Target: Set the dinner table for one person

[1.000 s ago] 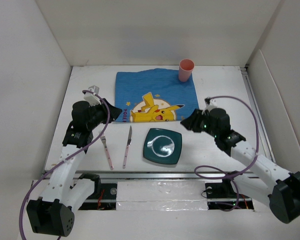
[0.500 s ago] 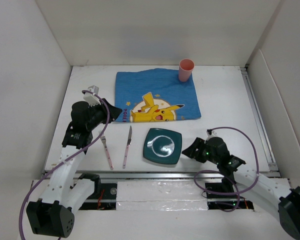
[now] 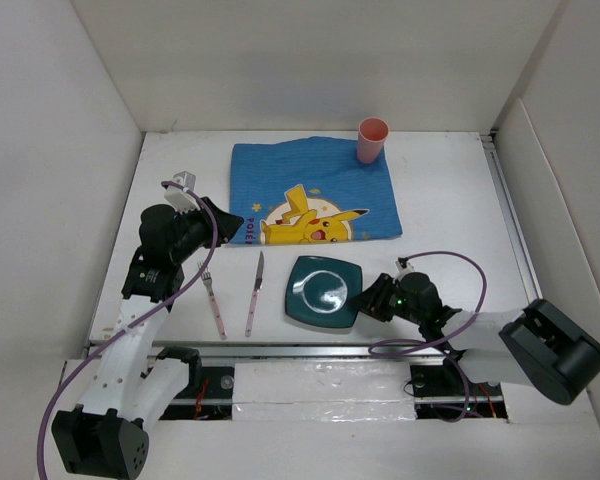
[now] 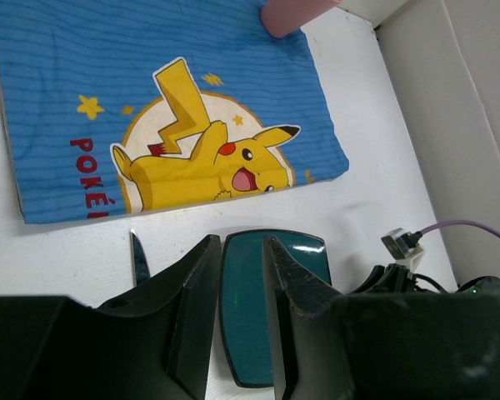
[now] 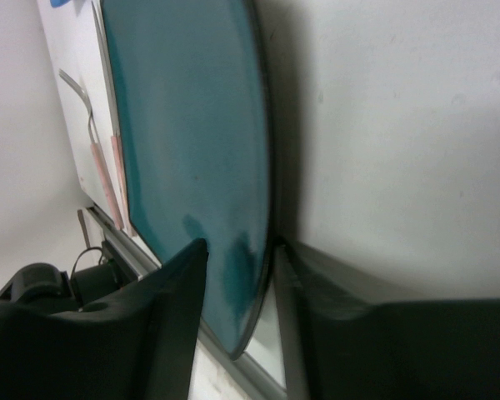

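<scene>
A dark teal square plate [image 3: 325,292] lies on the white dinner table [image 3: 440,190] just in front of the blue placemat with a yellow cartoon print [image 3: 315,190]. My right gripper [image 3: 368,298] is low at the plate's right edge. In the right wrist view the gripper [image 5: 240,248] is open, its jaws straddling the rim of the plate [image 5: 183,125], one over the top face, one at the underside. My left gripper [image 3: 230,222] hovers left of the placemat, open and empty [image 4: 242,243]. A pink-handled fork [image 3: 213,292] and knife [image 3: 255,290] lie left of the plate.
A pink cup [image 3: 372,140] stands on the placemat's far right corner. A metal rail [image 3: 310,350] runs along the table's near edge, close to the plate. White walls enclose the table on the left, back and right.
My right arm has swung from beside the placemat's right corner down toward the near edge and in to the plate's right rim. The left arm has barely moved.
</scene>
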